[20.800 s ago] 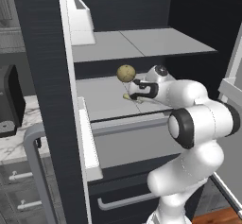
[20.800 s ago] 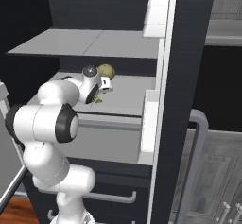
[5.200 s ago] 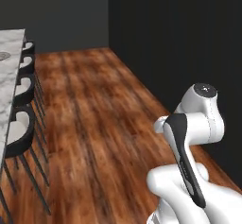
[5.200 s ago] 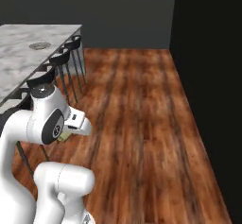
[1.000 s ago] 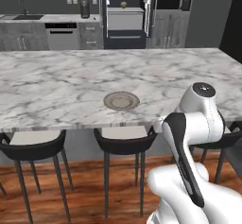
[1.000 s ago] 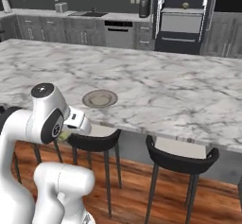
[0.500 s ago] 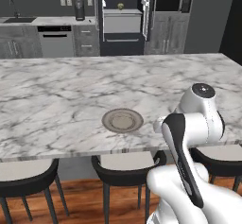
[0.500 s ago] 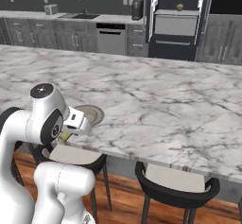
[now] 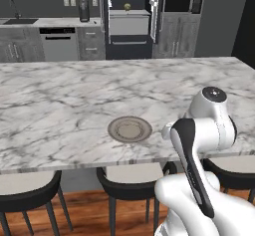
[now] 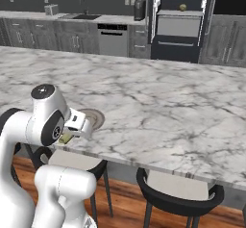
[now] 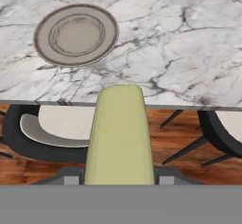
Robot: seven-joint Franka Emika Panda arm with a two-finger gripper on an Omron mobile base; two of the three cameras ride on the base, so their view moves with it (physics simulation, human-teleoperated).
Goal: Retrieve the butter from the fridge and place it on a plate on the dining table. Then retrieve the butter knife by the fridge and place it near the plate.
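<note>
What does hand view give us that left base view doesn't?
Hand view alone: the pale-yellow butter stick clamped in the two-finger gripper, short of the table edge. Left base view alone: the dark navy fridge standing open beyond the table, and the black coffee machine. Both: the round grey-beige plate bare on the marble-topped dining table, and black stools.

I can't read any text, label, brand, number or sign from here, on anything along the far wall or on the table.
</note>
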